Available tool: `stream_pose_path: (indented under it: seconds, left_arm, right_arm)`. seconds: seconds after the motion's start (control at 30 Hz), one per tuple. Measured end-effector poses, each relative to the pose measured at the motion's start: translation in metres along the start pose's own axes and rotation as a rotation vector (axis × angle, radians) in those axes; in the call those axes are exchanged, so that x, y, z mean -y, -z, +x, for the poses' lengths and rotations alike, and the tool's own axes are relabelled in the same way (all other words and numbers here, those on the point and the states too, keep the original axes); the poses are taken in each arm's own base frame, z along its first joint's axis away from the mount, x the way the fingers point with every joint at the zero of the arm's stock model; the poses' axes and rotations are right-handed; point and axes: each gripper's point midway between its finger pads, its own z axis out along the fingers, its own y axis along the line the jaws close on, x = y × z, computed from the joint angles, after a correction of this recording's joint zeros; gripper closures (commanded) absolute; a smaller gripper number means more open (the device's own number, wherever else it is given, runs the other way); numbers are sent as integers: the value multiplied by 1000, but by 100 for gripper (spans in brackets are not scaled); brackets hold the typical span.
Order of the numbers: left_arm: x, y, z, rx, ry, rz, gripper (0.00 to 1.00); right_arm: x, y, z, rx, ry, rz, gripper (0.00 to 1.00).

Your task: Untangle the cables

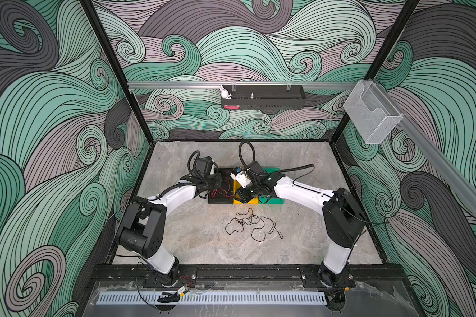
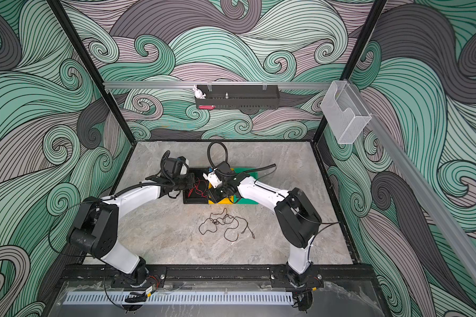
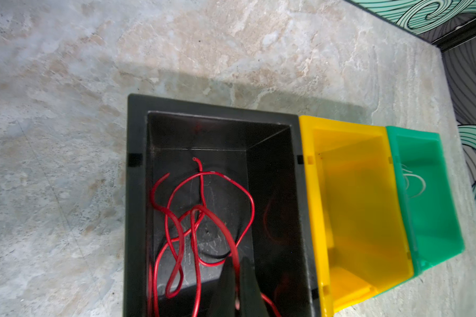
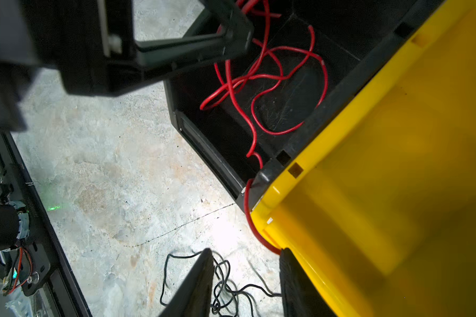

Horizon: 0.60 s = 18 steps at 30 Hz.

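Observation:
A red cable [image 3: 204, 208] lies looped inside the black bin [image 3: 135, 192]. My left gripper [image 3: 237, 257] hangs in that bin, shut on a strand of the red cable, and shows over the bin in both top views [image 1: 217, 181] [image 2: 191, 182]. One end of the red cable [image 4: 248, 208] trails over the bin's corner beside the yellow bin [image 4: 396, 137]. My right gripper [image 4: 246, 250] is open there, with nothing between its fingers. A tangled black cable [image 1: 250, 223] [image 2: 223, 223] [image 4: 223, 277] lies on the table. A white cable [image 3: 415, 181] rests in the green bin [image 3: 429, 219].
The black, yellow [image 1: 245, 201] and green [image 1: 275, 201] bins stand side by side mid-table. Both arms lean in over them, with thick corrugated hoses [image 1: 245, 153] arching behind. A black rail [image 1: 231, 270] runs along the table's front edge.

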Motion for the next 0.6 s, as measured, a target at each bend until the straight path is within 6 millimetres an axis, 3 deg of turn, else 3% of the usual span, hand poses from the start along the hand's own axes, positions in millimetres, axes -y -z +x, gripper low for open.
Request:
stream_pose_path:
  seconds: [0.23,0.4,0.6]
  left_arm:
    - [-3,-1,0,0,0,-11,98]
    - [-4,-4,2,-7,1,-15,98]
    - [-7,-8,3,-16,4,-22,98]
  right_arm:
    - [7,1,-3,11,32,7,55]
    - [3,-10,-3,13,42,-35,58]
    - [-2,-15,-3,14,43,-78,74]
